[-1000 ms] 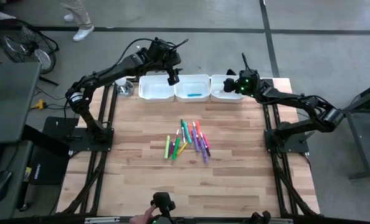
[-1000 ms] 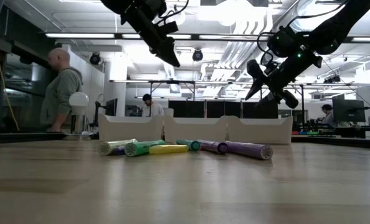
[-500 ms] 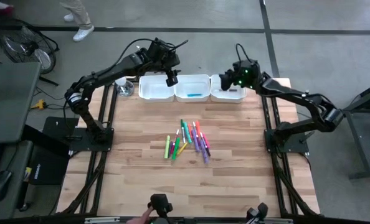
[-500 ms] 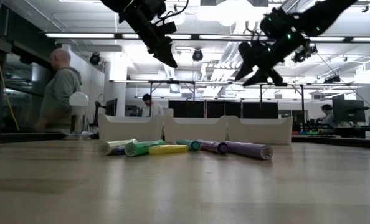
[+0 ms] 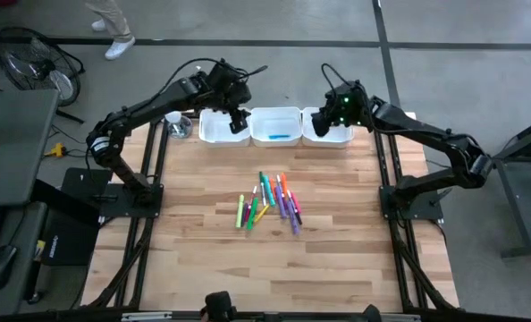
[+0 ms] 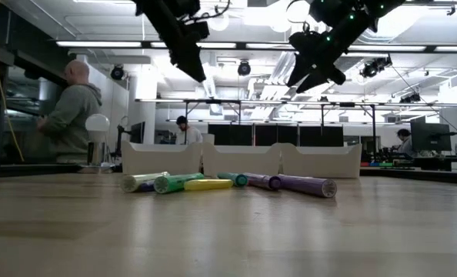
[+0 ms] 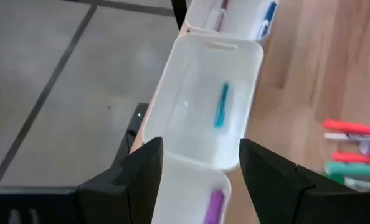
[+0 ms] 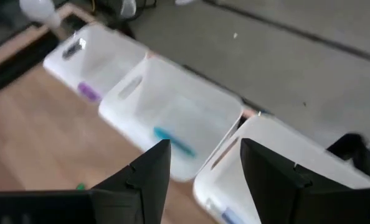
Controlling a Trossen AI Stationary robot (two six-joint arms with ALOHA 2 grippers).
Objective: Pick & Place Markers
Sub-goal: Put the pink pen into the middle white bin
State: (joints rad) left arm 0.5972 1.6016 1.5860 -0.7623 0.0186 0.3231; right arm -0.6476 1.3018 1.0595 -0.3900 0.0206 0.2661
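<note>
A workshop floor and an open lab with people at benches lie beyond the wooden table [image 5: 337,268], where three white trays [image 5: 275,126] stand in a row at the far edge.

The right gripper [image 5: 322,117] has swung inward over the last second. It hung over the middle of the right-hand tray then, and now it is over that tray's inner end, near the middle tray. Its fingers [image 8: 152,167] stand spread with nothing between them. The left gripper [image 5: 239,120] has drifted only a little and hovers over the left tray, its fingers [image 7: 149,169] also parted and bare.

In the left wrist view a teal marker [image 7: 222,105] lies in the middle tray ahead of the fingers and a purple marker [image 7: 213,206] shows just under them.

The loose markers [image 5: 268,199] lie clustered at mid-table, well short of both grippers.

My reading is that both arms are unloaded above the trays, so the next pick calls for a reach back toward the pile. Most of the sorting is still undone.
</note>
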